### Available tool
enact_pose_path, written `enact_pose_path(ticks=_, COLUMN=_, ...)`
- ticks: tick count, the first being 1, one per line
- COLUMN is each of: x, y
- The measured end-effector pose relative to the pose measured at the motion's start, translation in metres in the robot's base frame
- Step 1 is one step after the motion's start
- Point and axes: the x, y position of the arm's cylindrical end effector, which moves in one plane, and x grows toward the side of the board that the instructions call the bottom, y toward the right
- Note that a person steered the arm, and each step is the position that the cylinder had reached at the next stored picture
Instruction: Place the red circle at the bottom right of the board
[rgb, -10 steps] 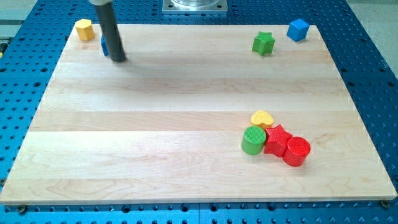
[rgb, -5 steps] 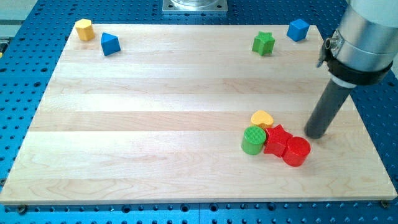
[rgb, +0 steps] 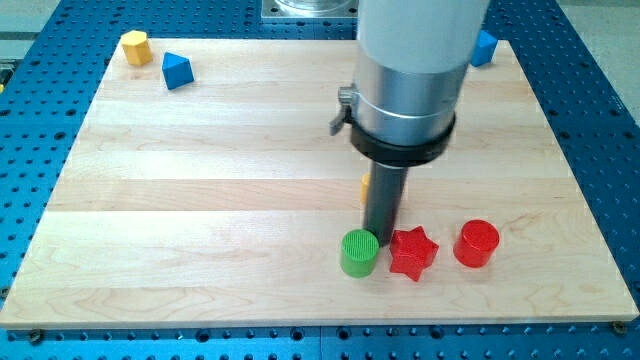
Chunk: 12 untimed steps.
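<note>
The red circle (rgb: 476, 243) is a red cylinder near the board's bottom right, standing apart from the other blocks. A red star (rgb: 412, 252) lies to its left, and a green cylinder (rgb: 359, 252) further left. My tip (rgb: 383, 237) rests on the board just above the gap between the green cylinder and the red star, well left of the red circle. A sliver of a yellow block (rgb: 365, 188) shows behind the rod's left side.
A yellow hexagon (rgb: 135, 47) and a blue triangle (rgb: 176, 70) sit at the top left. A blue cube (rgb: 486, 46) peeks out behind the arm at the top right. The wide arm body hides the board's top middle.
My tip has moved from the right of the cluster to its left side. The green cylinder and red star have shifted left and down, away from the red circle, which stayed put.
</note>
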Motion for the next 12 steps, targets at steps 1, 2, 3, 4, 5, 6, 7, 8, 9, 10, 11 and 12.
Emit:
enact_pose_path(ticks=1, x=-0.017, y=0.03)
enact_pose_path(ticks=2, x=-0.02, y=0.08)
enact_pose_path(ticks=3, x=-0.004, y=0.127)
enact_pose_path(ticks=4, x=-0.022, y=0.142)
enact_pose_path(ticks=5, x=-0.008, y=0.1)
enact_pose_path(ticks=6, x=0.022, y=0.078)
enact_pose_path(ticks=7, x=0.026, y=0.066)
enact_pose_path(ticks=8, x=0.025, y=0.066)
enact_pose_path(ticks=9, x=0.024, y=0.14)
enact_pose_path(ticks=10, x=0.076, y=0.174)
enact_pose_path(ticks=11, x=0.078, y=0.17)
enact_pose_path(ticks=12, x=0.078, y=0.164)
